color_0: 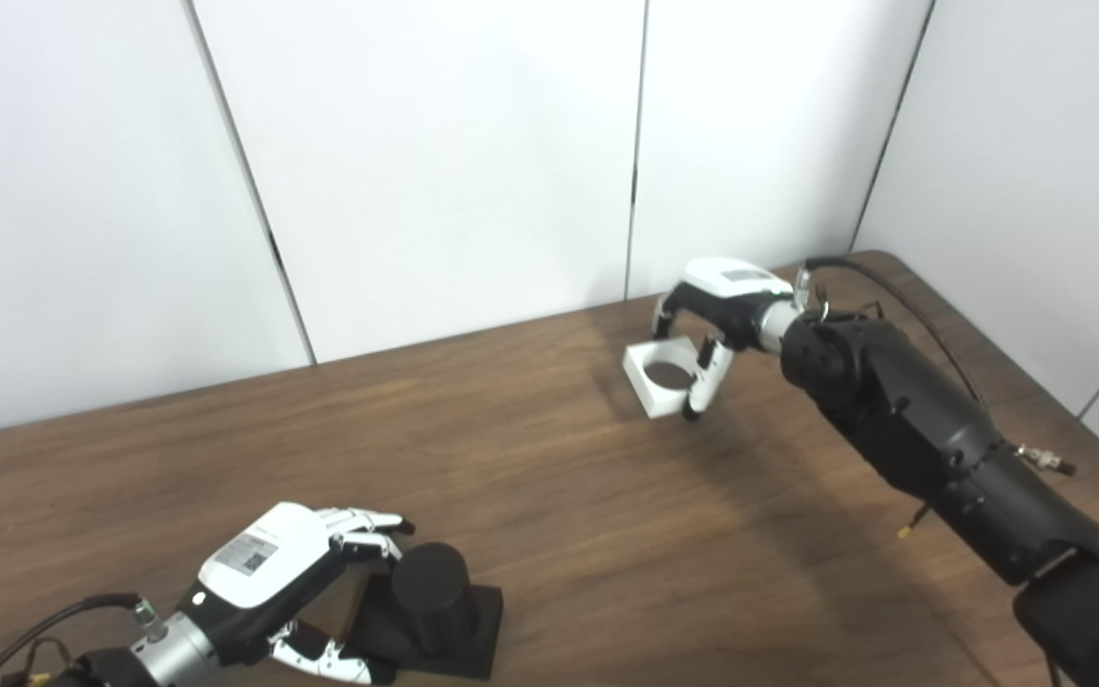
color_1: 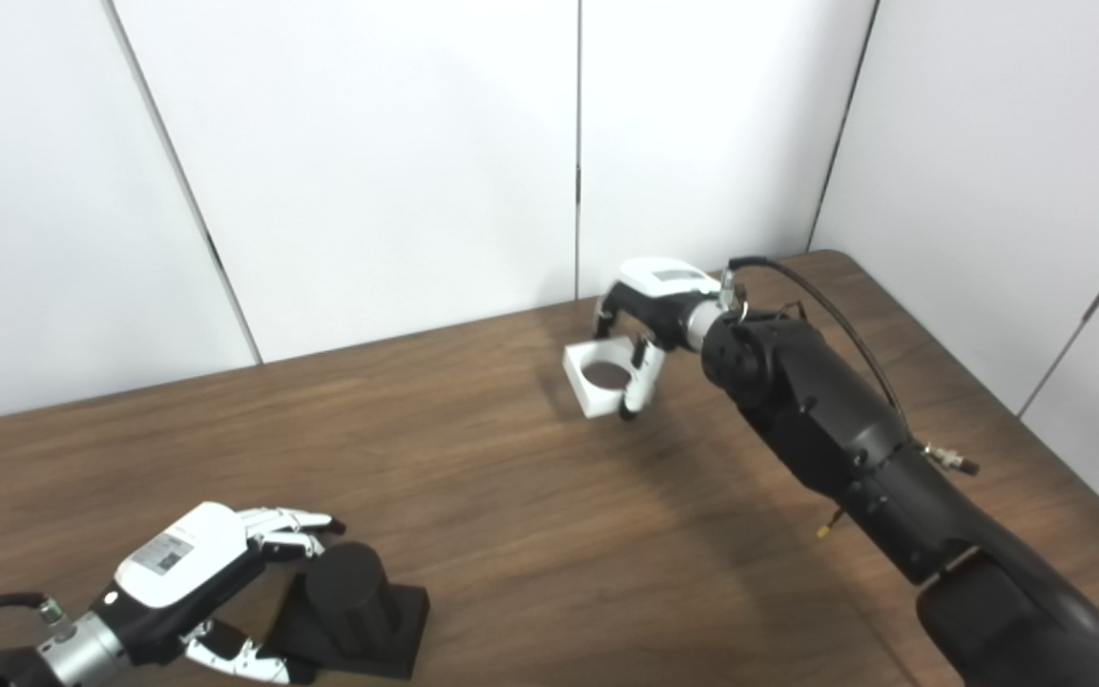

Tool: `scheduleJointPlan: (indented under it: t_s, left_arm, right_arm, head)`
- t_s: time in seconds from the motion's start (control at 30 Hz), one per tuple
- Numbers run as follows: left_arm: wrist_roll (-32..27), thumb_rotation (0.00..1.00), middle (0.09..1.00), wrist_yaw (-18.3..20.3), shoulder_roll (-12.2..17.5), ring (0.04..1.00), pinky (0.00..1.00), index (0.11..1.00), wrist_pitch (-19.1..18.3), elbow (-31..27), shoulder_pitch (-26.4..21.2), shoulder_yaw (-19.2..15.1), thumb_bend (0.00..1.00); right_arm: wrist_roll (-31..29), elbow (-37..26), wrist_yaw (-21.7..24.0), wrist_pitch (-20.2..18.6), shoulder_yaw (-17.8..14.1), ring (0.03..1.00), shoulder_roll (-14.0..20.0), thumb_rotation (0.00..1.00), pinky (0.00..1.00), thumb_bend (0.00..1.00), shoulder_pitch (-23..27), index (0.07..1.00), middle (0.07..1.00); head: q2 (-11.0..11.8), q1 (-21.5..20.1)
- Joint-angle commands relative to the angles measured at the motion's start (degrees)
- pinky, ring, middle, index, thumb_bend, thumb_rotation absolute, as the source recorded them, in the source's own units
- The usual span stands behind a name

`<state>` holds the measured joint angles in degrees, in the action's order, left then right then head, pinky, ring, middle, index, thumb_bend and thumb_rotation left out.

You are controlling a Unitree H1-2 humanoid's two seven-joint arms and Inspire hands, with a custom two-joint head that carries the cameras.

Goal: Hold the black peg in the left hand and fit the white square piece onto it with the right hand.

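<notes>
Right hand [color_0: 716, 324] at white square piece [color_0: 659, 379] — grip unclear.

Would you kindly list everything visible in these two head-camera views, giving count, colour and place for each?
black peg: one, black, an upright cylinder on a flat square black base, near left part of the table, by the left hand.
white square piece: one, white with a round hole through it, far right part of the table, at the right hand's fingers.
table: one, dark brown wood grain, filling the lower picture.
wall panels: several, white with dark seams, behind and to the right of the table.
left hand: one, white and black, fingers spread around the peg's base; a firm grip cannot be told.
right hand: one, white and black, fingers curled at the square piece; whether it grips is unclear.
</notes>
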<state>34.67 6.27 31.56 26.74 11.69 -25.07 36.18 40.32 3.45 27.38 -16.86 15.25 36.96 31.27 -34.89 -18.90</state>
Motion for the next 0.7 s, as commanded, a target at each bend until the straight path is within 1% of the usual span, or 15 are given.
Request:
scheduleJointPlan:
  t_s: [0.0,0.1,0.17,0.23,0.27,0.3,0.5,0.67]
  left_arm:
    - [3.91,0.06,0.858,4.0,0.36,0.831,0.77,0.491,-0.03,1.76,1.61,1.46,0.52]
    - [5.35,0.06,0.856,3.68,-0.22,0.828,0.77,0.491,-0.05,2.03,1.45,1.45,0.52]
    - [6.46,0.06,0.854,3.71,-0.56,0.828,0.77,0.491,-0.19,2.03,1.32,1.5,0.52]
    - [6.55,0.06,0.862,4.67,-0.97,0.837,0.79,0.491,-0.68,2.0,1.24,1.41,0.52]
    - [6.35,0.06,0.868,5.21,-1.21,0.844,0.8,0.492,-1.02,1.89,1.23,1.33,0.52]
    - [6.42,0.06,0.875,5.28,-1.45,0.851,0.81,0.492,-1.15,1.92,1.25,1.24,0.52]
    - [7.58,0.07,0.879,5.52,-2.95,0.853,0.8,0.492,-1.97,1.72,1.18,0.59,0.52]
    - [8.77,0.07,0.871,4.49,-4.12,0.838,0.78,0.492,-1.14,2.98,0.52,0.6,0.52]
  right_arm:
    - [-0.15,-4.3,0.07,1.33,-1.35,0.865,2.33,0.13,0.79,0.52,2.38,0.48,0.775]
    - [-0.9,-8.32,2.07,1.77,-1.14,0.872,2.58,0.13,0.8,0.52,2.17,0.481,0.778]
    - [-1.41,-10.59,3.42,2.04,-1.04,0.874,2.62,0.13,0.78,0.52,1.97,0.48,0.784]
    - [-2.37,-13.08,4.79,2.19,-1.14,0.874,2.39,0.13,0.78,0.52,1.66,0.481,0.786]
    - [-2.73,-14.21,5.36,2.28,-1.15,0.873,2.36,0.13,0.77,0.52,1.54,0.481,0.786]
    - [-3.02,-15.24,5.82,2.43,-1.08,0.875,2.3,0.13,0.77,0.52,1.49,0.481,0.786]
    - [-5.65,-19.47,8.26,4.09,-1.37,0.871,2.49,0.13,0.76,0.52,1.63,0.48,0.779]
    - [-7.09,-21.76,9.63,4.89,-1.51,0.866,2.31,0.13,0.73,0.52,1.69,0.48,0.78]
  head:
    - [-0.3,1.0]
    - [-1.09,3.45]
    - [-1.59,5.13]
    - [-2.08,6.73]
    - [-2.58,8.47]
    - [-2.69,8.78]
    - [-4.46,14.48]
    - [-5.28,17.34]
